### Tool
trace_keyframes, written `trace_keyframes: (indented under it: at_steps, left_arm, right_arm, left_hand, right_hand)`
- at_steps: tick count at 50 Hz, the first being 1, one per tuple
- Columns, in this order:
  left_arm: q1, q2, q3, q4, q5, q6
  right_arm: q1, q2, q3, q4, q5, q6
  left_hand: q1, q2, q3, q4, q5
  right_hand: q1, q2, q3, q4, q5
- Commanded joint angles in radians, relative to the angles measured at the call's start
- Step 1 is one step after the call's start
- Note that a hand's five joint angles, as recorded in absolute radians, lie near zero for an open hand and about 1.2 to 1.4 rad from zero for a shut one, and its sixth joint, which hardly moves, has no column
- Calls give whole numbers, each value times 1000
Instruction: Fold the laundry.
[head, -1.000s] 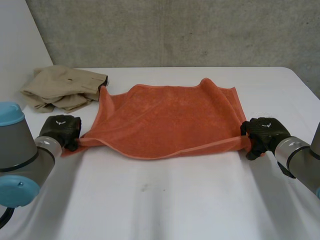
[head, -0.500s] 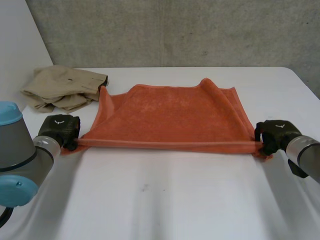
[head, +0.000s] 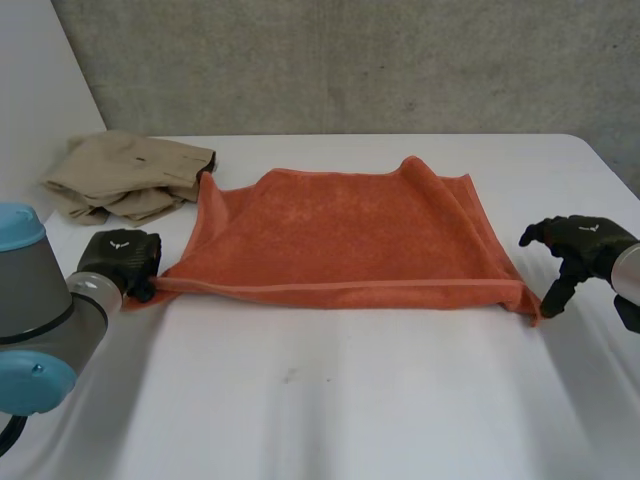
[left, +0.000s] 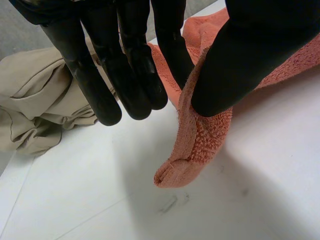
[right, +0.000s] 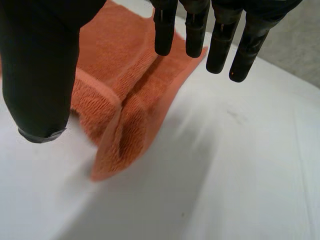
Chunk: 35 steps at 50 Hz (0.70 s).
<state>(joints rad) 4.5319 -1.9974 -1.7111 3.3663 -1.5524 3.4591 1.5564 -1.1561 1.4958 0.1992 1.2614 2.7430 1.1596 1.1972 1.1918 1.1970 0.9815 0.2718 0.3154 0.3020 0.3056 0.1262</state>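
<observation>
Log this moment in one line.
left hand: pinches orange towel near-left corner | right hand: open beside near-right corner | towel: spread out

Counting items. One orange towel (head: 340, 240) is lying spread out. One of its near corners is sitting between the left hand's (head: 120, 258) fingers (left: 135, 75) and thumb. The other near corner is lying just beside the right hand's (head: 580, 240) fingers (right: 220, 45), not touching them. One crumpled beige garment (head: 125, 175) is sitting past the left fingers, right by the towel's far corner. That is making two cloth items in total. Two black hands are showing. One white tabletop (head: 350, 400) is carrying it all.
</observation>
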Motion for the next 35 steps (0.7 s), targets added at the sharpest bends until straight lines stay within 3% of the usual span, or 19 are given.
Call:
trace_keyframes:
  at_steps: [1, 7, 23, 27, 35]
  left_arm:
    - [-1, 0, 2, 1, 0, 0]
    - [1, 0, 2, 1, 0, 0]
    - [1, 2, 7, 1, 0, 0]
    - [1, 3, 5, 1, 1, 0]
    - [-5, 49, -4, -16, 0, 17]
  right_arm:
    - [-2, 94, 1, -58, -13, 90]
    - [2, 173, -63, -78, -14, 179]
    - [13, 292, -167, -75, -10, 188]
    - [21, 300, -175, -67, -10, 190]
    - [-1, 181, -134, -6, -69, 162]
  left_hand:
    - [237, 199, 204, 199, 240]
    - [237, 199, 204, 199, 240]
    - [237, 199, 204, 199, 240]
    - [237, 199, 204, 199, 240]
    - [237, 199, 204, 199, 240]
  right_hand:
    - [57, 13, 26, 23, 28]
    - [245, 201, 214, 211, 216]
    - [626, 582, 596, 592, 597]
    - [1123, 1079, 1093, 1089, 1094]
    - [1124, 1081, 1094, 1091, 1096]
